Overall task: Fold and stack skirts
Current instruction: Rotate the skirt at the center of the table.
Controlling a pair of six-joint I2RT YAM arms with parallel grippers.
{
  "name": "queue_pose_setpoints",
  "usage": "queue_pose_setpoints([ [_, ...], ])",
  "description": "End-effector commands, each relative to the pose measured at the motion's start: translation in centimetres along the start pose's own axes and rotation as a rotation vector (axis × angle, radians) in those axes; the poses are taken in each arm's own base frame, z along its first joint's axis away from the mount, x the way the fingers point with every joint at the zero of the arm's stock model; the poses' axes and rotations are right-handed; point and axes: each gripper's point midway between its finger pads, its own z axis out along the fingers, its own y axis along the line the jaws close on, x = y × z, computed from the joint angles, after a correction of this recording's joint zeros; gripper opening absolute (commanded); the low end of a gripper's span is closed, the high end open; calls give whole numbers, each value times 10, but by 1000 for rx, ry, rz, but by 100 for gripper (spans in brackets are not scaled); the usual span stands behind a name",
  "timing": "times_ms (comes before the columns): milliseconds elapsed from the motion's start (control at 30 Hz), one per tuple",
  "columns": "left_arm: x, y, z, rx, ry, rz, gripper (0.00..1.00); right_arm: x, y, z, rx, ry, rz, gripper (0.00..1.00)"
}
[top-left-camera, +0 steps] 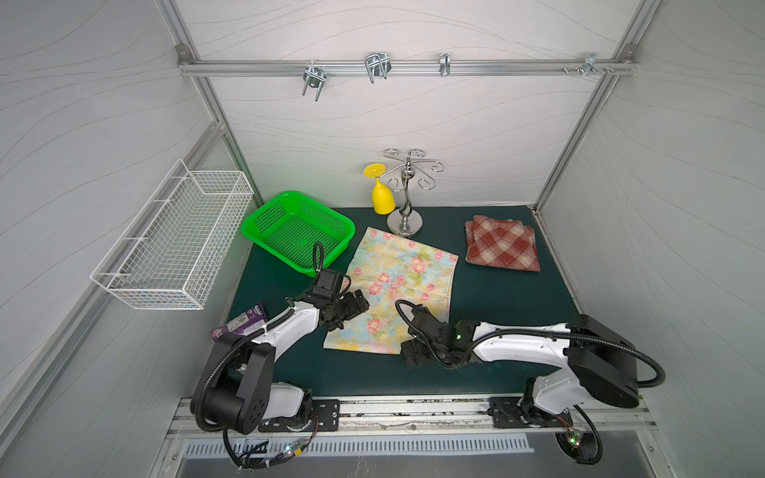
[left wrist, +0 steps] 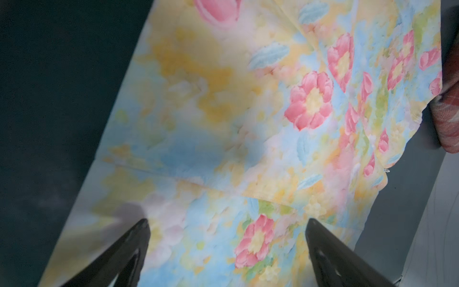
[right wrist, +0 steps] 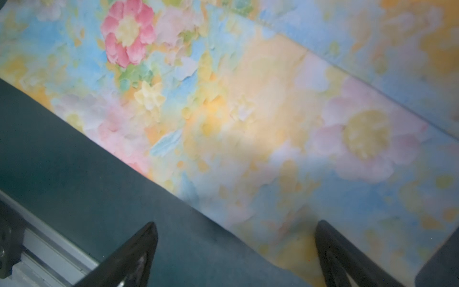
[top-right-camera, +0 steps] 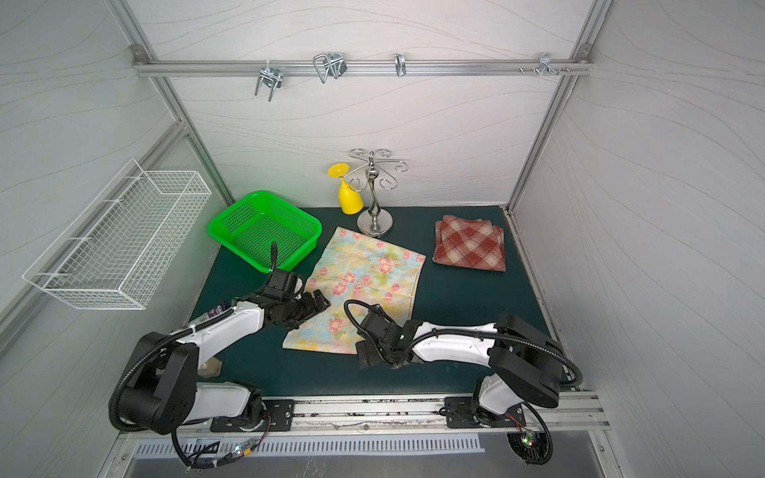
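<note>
Item 1, floral skirt point(top-left-camera: 393, 285) point(top-right-camera: 364, 277) point(left wrist: 223, 119) point(right wrist: 248, 106): thin, pale yellow-blue with pink flowers. It is spread flat mid-mat point(top-left-camera: 517, 310), long axis slanting from near-left to far-right, with faint creases across it in both top views. Item 2, plaid skirt point(top-left-camera: 503, 244) point(top-right-camera: 470, 246) point(left wrist: 447, 119): thick, red-brown and cream, folded into a compact squarish bundle with stepped layers at its far edge, lying flat at the mat's far right, apart from item 1.

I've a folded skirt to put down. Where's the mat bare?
Bare mat: between the floral skirt and the right wall, in front of the plaid skirt, and along the front. Crowded back left: green basket, glass stand.
</note>
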Motion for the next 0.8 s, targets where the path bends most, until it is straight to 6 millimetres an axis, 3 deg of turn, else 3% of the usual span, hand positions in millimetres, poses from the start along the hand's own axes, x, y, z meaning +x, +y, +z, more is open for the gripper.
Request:
queue_pose_setpoints([
  [0,-12,-3,-31,-5,-61,5,99,-16,6,-30,6,-66,-102,99],
  [133,-12,-17,-77,57,-142,-2,99,-36,13,-63,7,-158,-308,99],
  [267,8,-13,-97,108,-150,-63,99,-37,11,-80,-8,-198,-439,99],
  [533,45,31,-78,20,-86,-208,99,-24,-6,-88,30,-181,-521,99],
  [767,51,47,-65,-36,-72,-291,99,-21,-11,-87,45,-170,-520,99],
])
